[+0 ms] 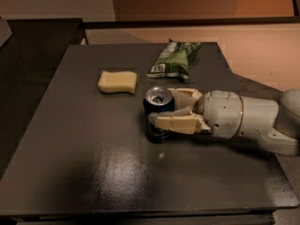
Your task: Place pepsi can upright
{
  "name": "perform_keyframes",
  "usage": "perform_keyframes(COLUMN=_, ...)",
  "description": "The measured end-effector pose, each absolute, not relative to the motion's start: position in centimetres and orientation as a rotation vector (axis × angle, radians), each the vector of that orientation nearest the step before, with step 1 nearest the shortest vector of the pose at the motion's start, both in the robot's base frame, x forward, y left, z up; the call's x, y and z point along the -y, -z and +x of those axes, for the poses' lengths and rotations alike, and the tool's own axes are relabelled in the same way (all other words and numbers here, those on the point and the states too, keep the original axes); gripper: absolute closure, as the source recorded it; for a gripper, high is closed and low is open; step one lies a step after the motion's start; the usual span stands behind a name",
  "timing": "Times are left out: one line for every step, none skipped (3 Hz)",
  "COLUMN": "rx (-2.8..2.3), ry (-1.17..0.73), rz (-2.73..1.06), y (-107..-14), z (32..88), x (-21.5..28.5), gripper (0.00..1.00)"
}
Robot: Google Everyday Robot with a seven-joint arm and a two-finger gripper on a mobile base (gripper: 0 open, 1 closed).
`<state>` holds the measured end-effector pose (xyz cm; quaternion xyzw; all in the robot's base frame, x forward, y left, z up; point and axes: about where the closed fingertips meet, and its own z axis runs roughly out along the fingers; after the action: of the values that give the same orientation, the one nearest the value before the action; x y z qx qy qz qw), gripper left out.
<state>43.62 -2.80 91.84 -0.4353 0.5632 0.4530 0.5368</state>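
One dark-blue metal pepsi can (157,99), silver end up, stands mid dark worktop (93,139), gripped by the beige two-finger hand (160,105) reaching in from the right; confirm its base sits flat, then part the fingers evenly and back straight out without nudging it.

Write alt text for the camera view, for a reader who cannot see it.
The robot's beige two-finger end effector grips a dark-blue metal pepsi can standing upright on a dark table. Behind it lie a yellow foam sponge and a green crinkled snack bag.
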Motion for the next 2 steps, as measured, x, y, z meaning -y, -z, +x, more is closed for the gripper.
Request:
perform_keyframes(rx=-1.342, ry=-1.115, rz=-0.962, y=-90.78, z=43.33, x=3.12, gripper=0.59)
perform_keyframes(rx=-1.34, ry=-1.116, rz=-0.967, y=-90.91, z=43.26, x=2.9, gripper=0.35)
